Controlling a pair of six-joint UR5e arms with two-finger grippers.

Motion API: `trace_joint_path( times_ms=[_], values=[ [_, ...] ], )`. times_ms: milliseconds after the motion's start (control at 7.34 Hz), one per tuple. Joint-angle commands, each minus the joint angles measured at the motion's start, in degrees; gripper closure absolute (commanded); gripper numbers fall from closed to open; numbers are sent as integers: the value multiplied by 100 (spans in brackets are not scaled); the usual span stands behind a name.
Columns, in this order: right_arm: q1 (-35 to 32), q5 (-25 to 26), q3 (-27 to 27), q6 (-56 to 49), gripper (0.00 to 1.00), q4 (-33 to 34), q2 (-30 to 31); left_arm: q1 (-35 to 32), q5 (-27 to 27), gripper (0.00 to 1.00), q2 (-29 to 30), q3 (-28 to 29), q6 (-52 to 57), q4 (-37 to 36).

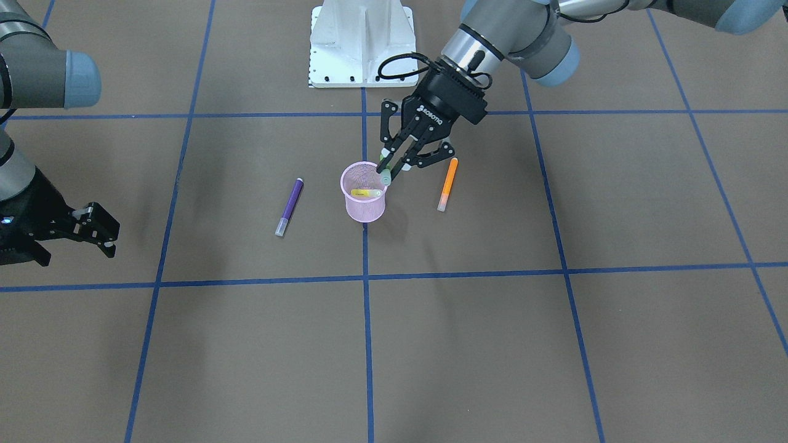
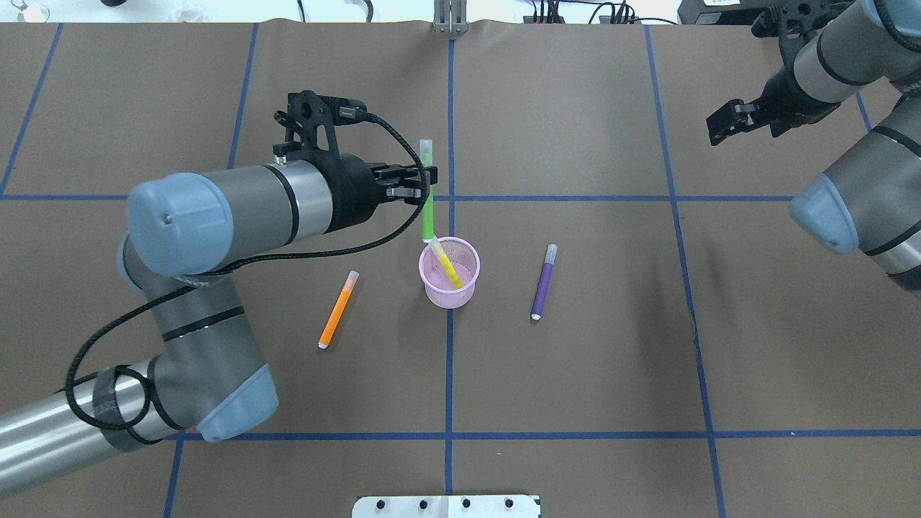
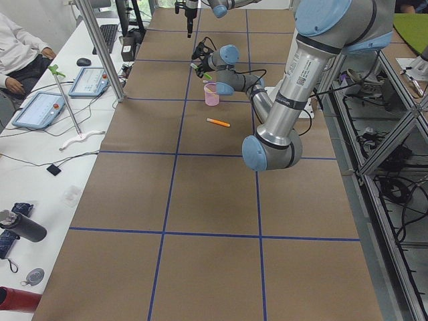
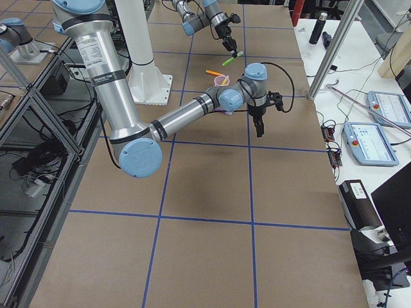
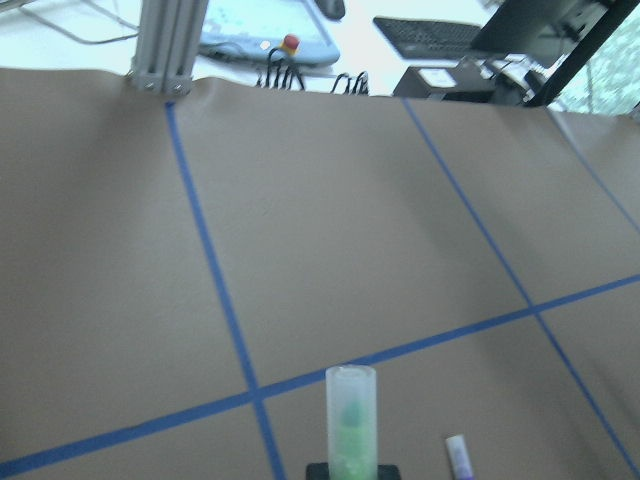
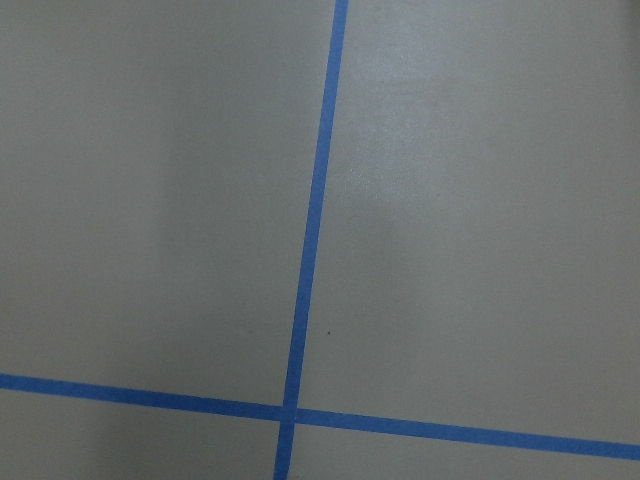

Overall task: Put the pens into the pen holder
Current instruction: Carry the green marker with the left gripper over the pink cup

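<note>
Left gripper (image 1: 394, 161), marked ROBOTIQ: we see it clamped on the tilted green pen (image 2: 427, 187) | pen holder (image 1: 364, 209) just below, mid-table (image 1: 554, 344), yellow pen (image 2: 446, 265) inside | orange pen (image 1: 448, 183) and purple pen (image 1: 289, 207) flank it | right gripper (image 1: 98, 229) spread, empty, toward the far right corner.

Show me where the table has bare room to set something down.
Free: the wide strip of table between the pen holder and the robot's base plate, and the squares between the purple pen and the right gripper. Crowded: around the pen holder, with the left gripper holding the green pen at its rim and the orange pen alongside.
</note>
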State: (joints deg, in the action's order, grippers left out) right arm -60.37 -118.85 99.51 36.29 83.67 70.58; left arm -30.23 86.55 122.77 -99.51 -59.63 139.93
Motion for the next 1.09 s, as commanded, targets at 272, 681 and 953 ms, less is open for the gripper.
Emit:
trace_joint_path(
  times_ms=[272,681,953],
  values=[
    [-10,-16,7,36,0,0,-70,474,-998,100,220,1273,267,1595],
    [-19,-7,51,80,0,-35,-79,641,-1017,98,203,1364,267,1669],
    [-19,28,60,80,0,-44,-79,790,-1052,97,203,1356,267,1669]
  ],
)
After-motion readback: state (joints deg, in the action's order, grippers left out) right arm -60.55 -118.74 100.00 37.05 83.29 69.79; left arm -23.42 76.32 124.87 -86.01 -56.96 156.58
